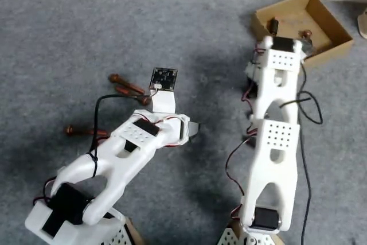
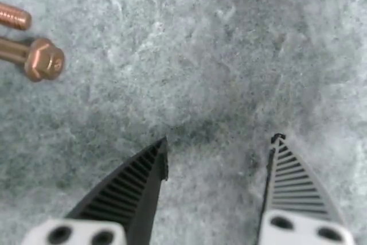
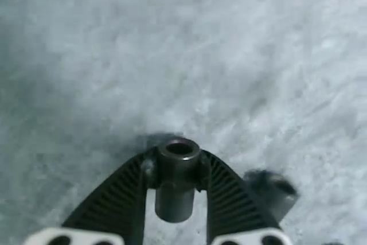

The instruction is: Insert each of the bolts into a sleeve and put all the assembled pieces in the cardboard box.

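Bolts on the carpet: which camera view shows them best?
The high view: it shows several bolts along their length on the carpet. The left wrist view shows one flanged head and one threaded end, cut off at the picture's edge.

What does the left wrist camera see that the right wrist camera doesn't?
Left wrist view: a copper-coloured hex-head bolt and another copper bolt's threaded end, lying beyond the left jaws, which stand wide apart with nothing between them. Right wrist view: a dark metal tube-shaped sleeve clamped between the right jaws, and another dark sleeve-like piece lying close by. Both: the grey felt-like table cover and black ribbed jaws.
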